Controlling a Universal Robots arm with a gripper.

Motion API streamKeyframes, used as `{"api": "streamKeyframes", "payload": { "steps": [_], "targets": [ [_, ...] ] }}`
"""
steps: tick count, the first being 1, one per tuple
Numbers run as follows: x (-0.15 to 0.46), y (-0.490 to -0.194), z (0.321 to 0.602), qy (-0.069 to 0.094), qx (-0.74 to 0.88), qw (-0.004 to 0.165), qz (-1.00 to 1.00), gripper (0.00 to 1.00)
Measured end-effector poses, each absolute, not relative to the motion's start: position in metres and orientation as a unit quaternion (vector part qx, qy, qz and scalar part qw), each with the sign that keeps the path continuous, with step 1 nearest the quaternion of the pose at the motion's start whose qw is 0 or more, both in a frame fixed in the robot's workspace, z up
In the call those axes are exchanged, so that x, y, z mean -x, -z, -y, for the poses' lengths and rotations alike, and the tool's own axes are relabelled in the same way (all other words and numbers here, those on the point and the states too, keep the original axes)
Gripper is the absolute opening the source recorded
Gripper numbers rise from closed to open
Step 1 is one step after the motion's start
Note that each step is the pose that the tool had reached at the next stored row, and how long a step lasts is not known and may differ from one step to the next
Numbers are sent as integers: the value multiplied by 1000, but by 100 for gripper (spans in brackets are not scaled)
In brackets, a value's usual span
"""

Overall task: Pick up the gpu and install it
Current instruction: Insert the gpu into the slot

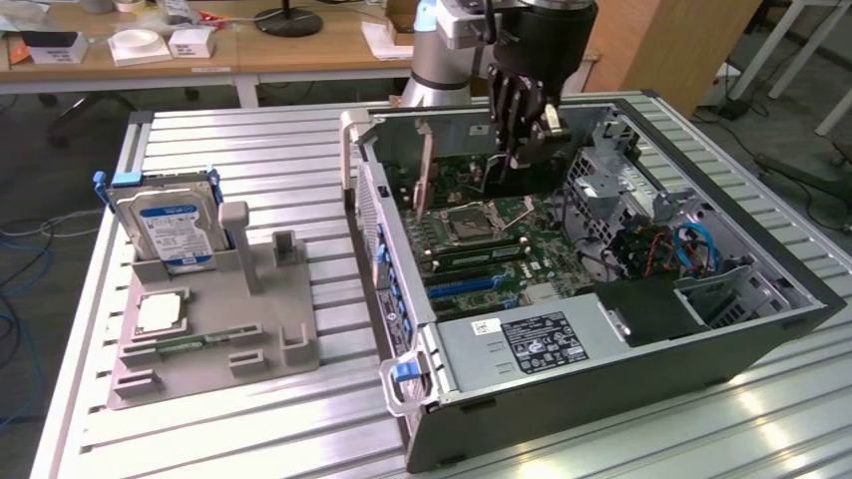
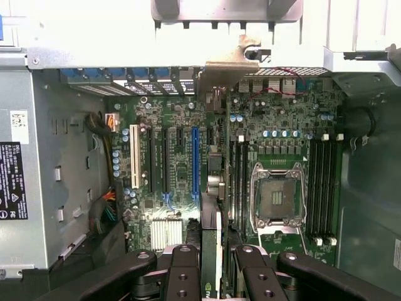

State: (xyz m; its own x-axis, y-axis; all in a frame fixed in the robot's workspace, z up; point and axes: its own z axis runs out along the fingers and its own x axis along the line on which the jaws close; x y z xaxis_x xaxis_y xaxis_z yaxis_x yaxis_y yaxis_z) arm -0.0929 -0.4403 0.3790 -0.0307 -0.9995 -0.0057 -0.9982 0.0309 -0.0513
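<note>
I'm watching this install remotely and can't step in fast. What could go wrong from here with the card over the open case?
1. The hand holds the gpu edge-on above the motherboard; if it is not lined up with the blue slot, it may jam against neighbouring slots.
2. The card's silver bracket sits near the case's rear wall and could catch there.
3. The open CPU socket lies close by, exposed to a slip.

Metal, plastic and circuit board, mostly matt

You see a ribbed, brushed-metal tabletop (image 1: 266,419) with soft glare, a matt grey holder (image 1: 213,329) that looks like plastic, and a hard drive (image 1: 167,225) with a shiny metal shell and paper label. The tool (image 2: 210,276) is matt black; the gpu (image 2: 212,251) edge shows green board, its bracket (image 2: 229,69) dull bare metal.
</note>
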Motion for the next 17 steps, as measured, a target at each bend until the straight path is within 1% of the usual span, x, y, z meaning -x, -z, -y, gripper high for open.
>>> {"api": "streamKeyframes", "payload": {
  "steps": [17],
  "targets": [
    [97,-366,440,16,696,20,-718,26]
  ]
}}
